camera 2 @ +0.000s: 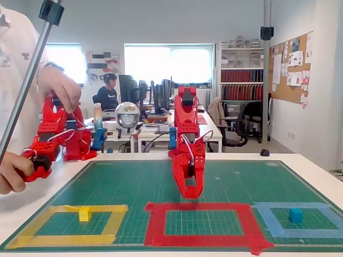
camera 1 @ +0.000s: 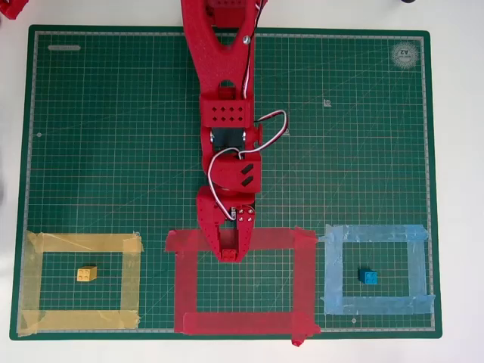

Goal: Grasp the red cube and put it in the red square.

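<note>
Nearest the lens lies the red square (camera 2: 201,239) on the green mat (camera 2: 134,182), the gripper (camera 2: 192,194) hanging tip-down over its far strip, jaws near together, clasping the red cube.

Office lab, desks (camera 2: 161,131), monitors (camera 2: 158,96), bookshelves (camera 2: 241,75)

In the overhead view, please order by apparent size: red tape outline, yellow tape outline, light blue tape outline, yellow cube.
1. red tape outline, largest.
2. yellow tape outline and light blue tape outline: look much alike, so not ranked.
3. yellow cube, by far the smallest.
</note>
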Tool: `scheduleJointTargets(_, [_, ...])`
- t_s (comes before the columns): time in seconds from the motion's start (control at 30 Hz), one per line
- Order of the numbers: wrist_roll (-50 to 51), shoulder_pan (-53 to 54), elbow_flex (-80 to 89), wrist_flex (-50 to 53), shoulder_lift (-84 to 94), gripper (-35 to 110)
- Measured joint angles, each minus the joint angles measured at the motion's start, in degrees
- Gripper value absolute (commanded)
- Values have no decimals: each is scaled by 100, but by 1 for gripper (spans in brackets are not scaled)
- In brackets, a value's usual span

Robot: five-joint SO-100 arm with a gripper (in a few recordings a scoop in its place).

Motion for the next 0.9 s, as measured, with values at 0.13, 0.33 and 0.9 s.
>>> scheduleJointTargets(0.13, [0,-44,88,-316,-44,1])
scheduleJointTargets(0.33, [-114,-62,35,-686,-422,1])
scheduleJointTargets(0.9, [-105,-70,-431,-800,-1169,1])
